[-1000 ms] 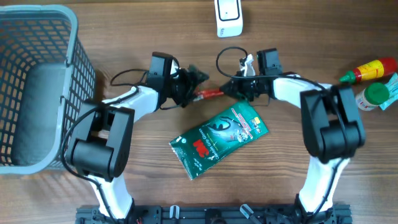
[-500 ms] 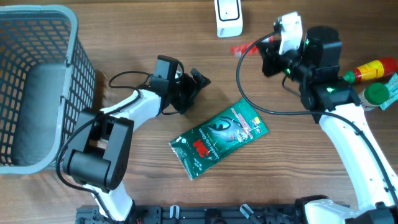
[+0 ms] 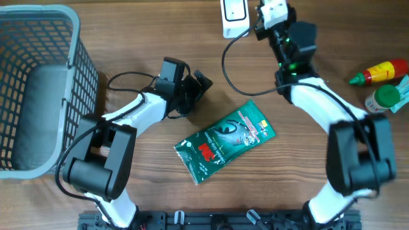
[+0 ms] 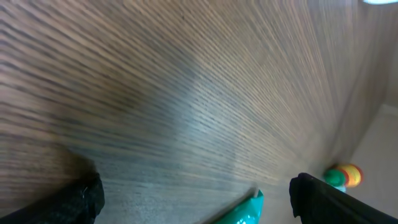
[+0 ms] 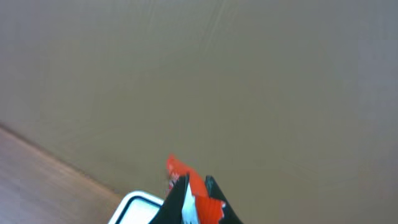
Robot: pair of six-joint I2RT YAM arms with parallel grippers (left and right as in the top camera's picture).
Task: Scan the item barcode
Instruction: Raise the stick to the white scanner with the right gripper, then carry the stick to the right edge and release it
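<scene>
Holding a small red item (image 5: 180,168) beside the white scanner (image 3: 234,16) — likely to present its barcode — the right jaws pinch it tight, while the left jaws spread wide, empty.

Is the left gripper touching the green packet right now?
Apart. The overhead view shows bare wooden table between the open left gripper and the green packet.

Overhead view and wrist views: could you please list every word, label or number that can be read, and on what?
None can be read.
green packet: white print and a red logo, too small.
red sauce bottle: label blurred.
green-capped bottle: label blurred.
white scanner: no legible marking.
red item: no legible print.
</scene>
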